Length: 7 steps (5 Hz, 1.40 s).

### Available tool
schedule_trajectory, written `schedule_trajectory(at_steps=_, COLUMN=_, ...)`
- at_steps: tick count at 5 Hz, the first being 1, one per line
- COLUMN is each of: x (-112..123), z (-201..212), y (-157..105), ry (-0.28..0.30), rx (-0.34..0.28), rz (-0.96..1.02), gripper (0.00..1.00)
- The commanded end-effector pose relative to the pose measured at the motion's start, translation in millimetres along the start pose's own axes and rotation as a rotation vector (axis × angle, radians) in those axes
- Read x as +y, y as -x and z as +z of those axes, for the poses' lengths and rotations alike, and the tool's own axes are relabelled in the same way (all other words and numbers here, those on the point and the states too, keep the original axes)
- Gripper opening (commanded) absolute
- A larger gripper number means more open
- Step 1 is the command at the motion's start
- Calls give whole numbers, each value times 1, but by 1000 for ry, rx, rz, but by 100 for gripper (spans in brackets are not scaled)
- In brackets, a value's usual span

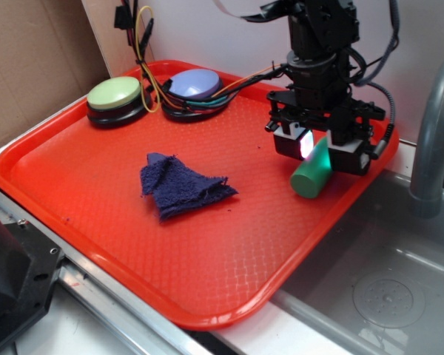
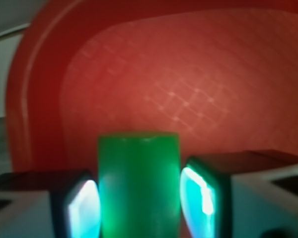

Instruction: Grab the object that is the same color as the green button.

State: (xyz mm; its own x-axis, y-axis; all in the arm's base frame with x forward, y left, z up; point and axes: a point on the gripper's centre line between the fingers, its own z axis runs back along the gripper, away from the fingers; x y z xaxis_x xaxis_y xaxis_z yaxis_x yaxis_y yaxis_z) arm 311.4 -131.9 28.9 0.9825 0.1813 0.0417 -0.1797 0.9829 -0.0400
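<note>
— Two glowing pads (image 2: 83,208) either side of the green cylinder (image 2: 139,183), seen from the wrist view. Closed on it yet?

— Looks nearly so. Gripper (image 1: 320,151) narrowed around the cylinder (image 1: 313,174), one pad to each flank. Touching or a hair apart: cannot tell, edges too blurred. Lit green on the inner faces, which suggests very close.

— Lifted?

— Hard to say from the exterior view. Cylinder lying on its side, near end sticking out toward the camera, the rest between the jaws. Probably resting on the tray floor, not raised clear.

— Right object, at least?

— Yes, judged by colour. Matches the green button (image 1: 115,95), far across the tray from the gripper, at the back corner. Not the lavender-blue button (image 1: 194,83) just beside that one, between it and the gripper, wires (image 1: 152,81) trailing around both.

— And the dark blue cloth (image 1: 181,185)?

— Untouched, crumpled mid-tray, well apart from the gripper, on the side toward the green button.

— So how far along?

— Approach and alignment done; cylinder centred between the pads. Left, by my reading: firm squeeze if not already made, then a lift off the tray.

— Risks?

— Cylinder close to the tray rim beside the gripper; smooth round sides, could roll or slip if pinched off-centre.
</note>
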Motion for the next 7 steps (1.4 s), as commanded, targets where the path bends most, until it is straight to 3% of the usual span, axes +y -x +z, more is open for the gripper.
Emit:
schedule_trajectory(at_steps=1, x=12, z=24, y=0, ry=-9, rx=-5, rz=42, gripper=0)
schedule_trajectory(at_steps=4, x=57, z=92, y=23, ry=-123, rx=-18, rz=44, gripper=0)
schedule_trajectory(at_steps=5, x=81, z=109, y=37, ry=-102, rx=1, rz=50, gripper=0)
schedule_trajectory(at_steps=6, x=99, z=124, y=50, ry=-135, rx=-10, rz=67, gripper=0)
schedule_trajectory(at_steps=7, x=120, z=134, y=64, ry=-114, rx=-30, rz=118, gripper=0)
